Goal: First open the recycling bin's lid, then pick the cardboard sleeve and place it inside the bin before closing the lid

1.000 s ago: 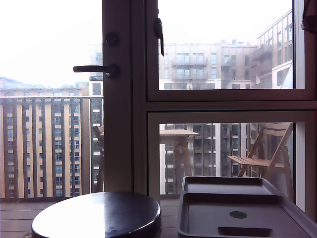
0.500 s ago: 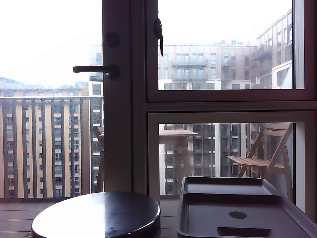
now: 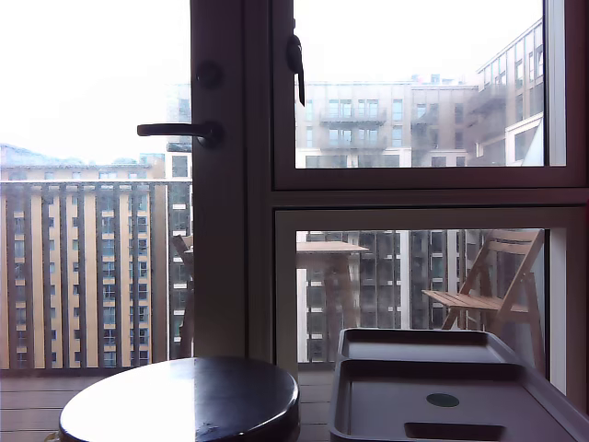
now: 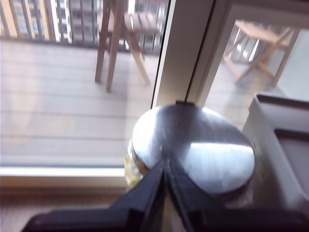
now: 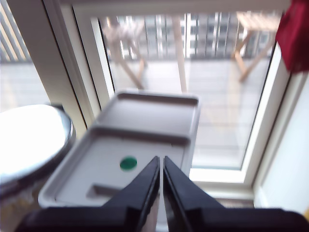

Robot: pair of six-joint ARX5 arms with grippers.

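Lid [image 5: 126,159] beneath my second pincer [image 5: 161,162], jaws closed, empty.

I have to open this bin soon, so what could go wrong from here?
My second claw is shut above the closed lid; it must open or it may only bump the rim. The round bin stands close beside the recycling bin, so a swinging arm could strike it. No cardboard sleeve is visible.
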